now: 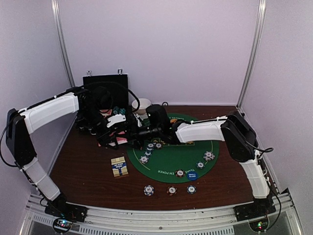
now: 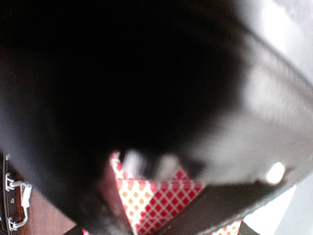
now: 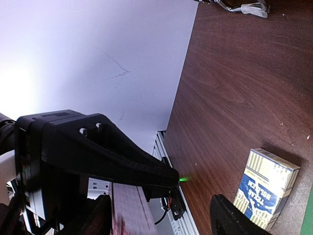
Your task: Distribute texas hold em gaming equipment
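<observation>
Plainly, the pink-backed cards (image 2: pixel 156 200) show a red-and-white diamond lattice on their backs, and from the right wrist we see them edge-on as a pale striped stack. They hang above the worktop (image 1: pixel 83 171), off the left edge of the green mat (image 1: pixel 171 159) and toward the back left corner. The left tool (image 1: pixel 116 133) is closed onto something that keeps its fingers well apart. As far as we can judge through the dark blur filling most of its own camera, it pinches that stack. The right tool (image 3: pixel 193 191) stands spread, and the stack's edge shows in the gap beside one finger.

Three striped chips (image 1: pixel 171 190) sit in a row near the front edge, off the mat, and others dot the mat's left and right rims. The blue disc (image 1: pixel 191 175) lies on the mat's front rim. A card box (image 1: pixel 119 166) lies flat just left of the mat. A black case (image 1: pixel 105 90) stands at the back left corner, with a white bowl (image 1: pixel 141 105) beside it. Both arms cross over the mat's back left part and hide it.
</observation>
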